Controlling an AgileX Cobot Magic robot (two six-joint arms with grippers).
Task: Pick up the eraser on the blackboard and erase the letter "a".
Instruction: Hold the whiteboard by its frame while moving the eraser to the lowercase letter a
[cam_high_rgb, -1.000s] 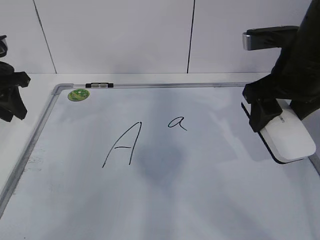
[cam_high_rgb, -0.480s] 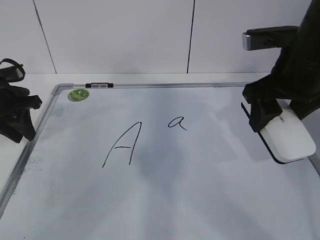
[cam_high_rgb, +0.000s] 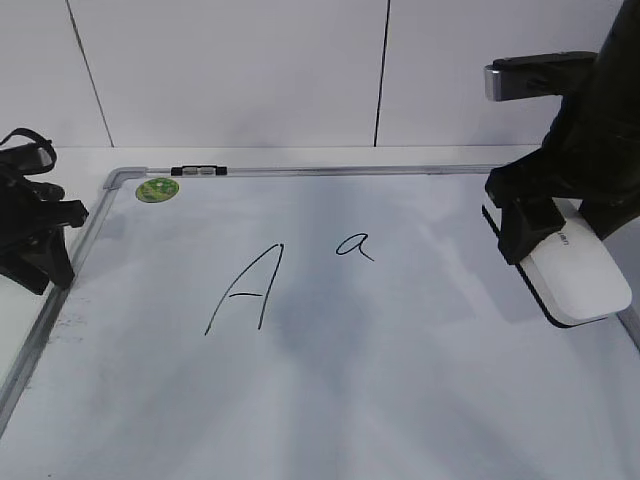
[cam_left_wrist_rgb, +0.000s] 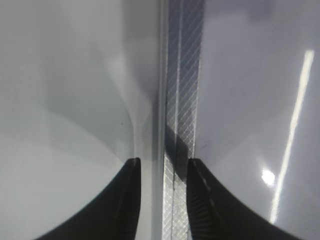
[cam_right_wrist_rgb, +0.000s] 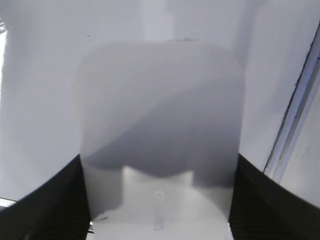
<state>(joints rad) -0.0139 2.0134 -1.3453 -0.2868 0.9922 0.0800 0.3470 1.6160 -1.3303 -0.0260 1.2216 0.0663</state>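
Note:
The white eraser (cam_high_rgb: 580, 275) lies on the blackboard (cam_high_rgb: 400, 390) near its right edge. My right gripper (cam_high_rgb: 530, 232) is shut on the eraser's far half; in the right wrist view the eraser (cam_right_wrist_rgb: 160, 110) fills the space between the two black fingers (cam_right_wrist_rgb: 160, 200). The small letter "a" (cam_high_rgb: 354, 245) is whole, at the board's middle. My left gripper (cam_high_rgb: 52, 268) is down at the board's left frame. In the left wrist view its jaws (cam_left_wrist_rgb: 162, 167) straddle the grey frame strip (cam_left_wrist_rgb: 182, 90), slightly apart, with a gap on the left side.
A large capital "A" (cam_high_rgb: 245, 290) is drawn left of the small letter. A round green sticker (cam_high_rgb: 157, 189) and a small black-and-grey clip (cam_high_rgb: 198, 171) sit at the board's top left. White wall panels stand behind the table.
My left gripper has moved right and down, from off the table's left side onto the board's left frame. The right gripper and the eraser have not moved.

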